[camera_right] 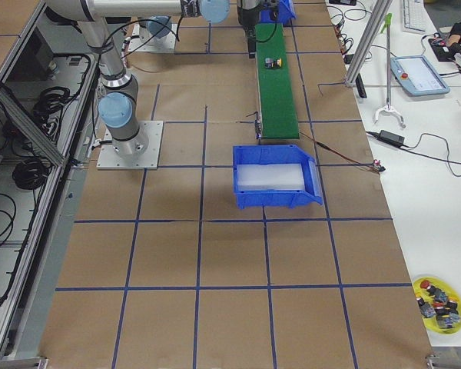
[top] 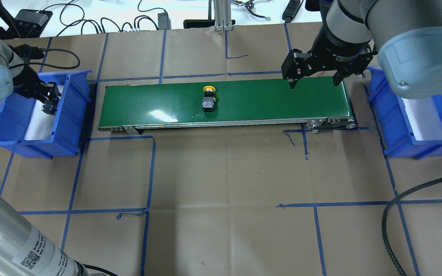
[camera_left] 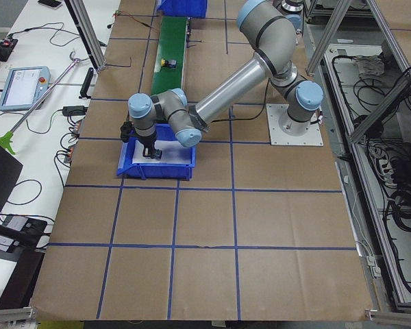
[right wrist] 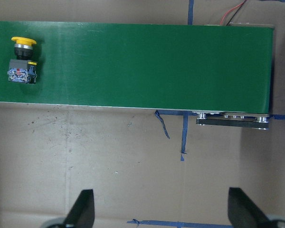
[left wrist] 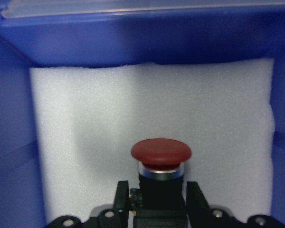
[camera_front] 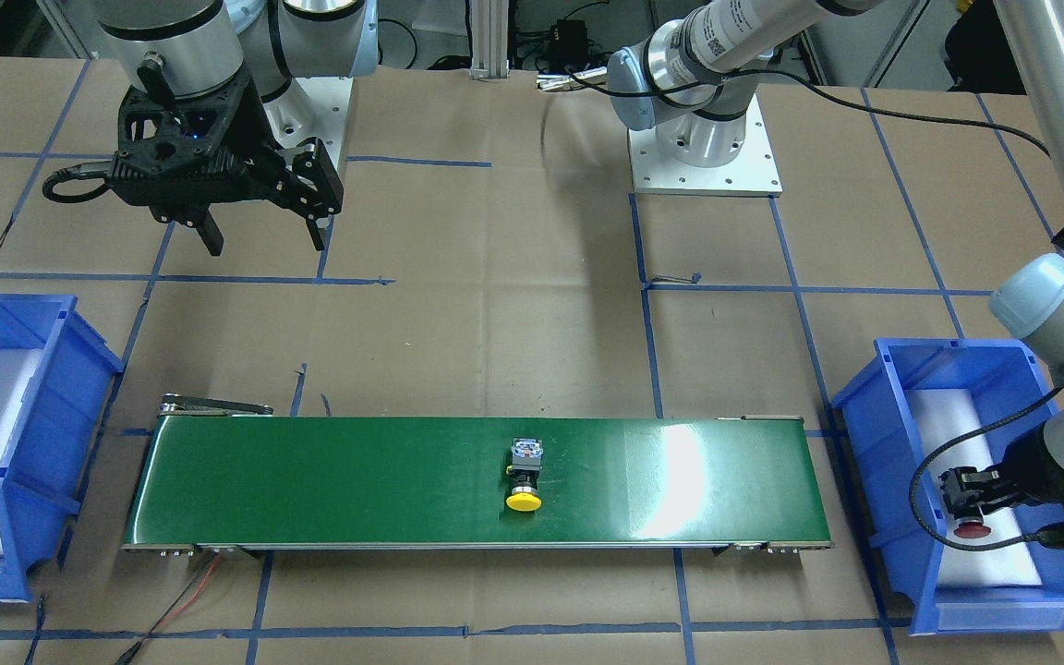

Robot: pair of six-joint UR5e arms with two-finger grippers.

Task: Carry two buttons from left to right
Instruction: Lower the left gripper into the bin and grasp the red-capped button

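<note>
Left pincer [left wrist: 157, 184] is down inside the left bin [top: 67, 111], its 2 fingers [left wrist: 122, 194] drawn in on either side of the red button [left wrist: 161, 164]. They clamp its black body just below the cap. Right pincer [top: 314, 83] hangs high near the right end of the belt [top: 263, 99], its jaws spread wide with nothing between them.

The bench [top: 225, 172] is covered in brown board marked off with blue tape lines. The long green belt lies across it, between the 2 blue bins. The left bin sits just off the belt's left end and the right bin [top: 391, 126] just off its right end. Each is lined with white foam [left wrist: 147, 104].

The yellow button [top: 208, 99] lies on its side about midway along the belt, well apart from both pincers. Its cap points to the belt's far edge, away from the robot, and its grey-black block points toward the robot. The red button rests on the foam in the left bin, with its cap pointing away from the wrist.
</note>
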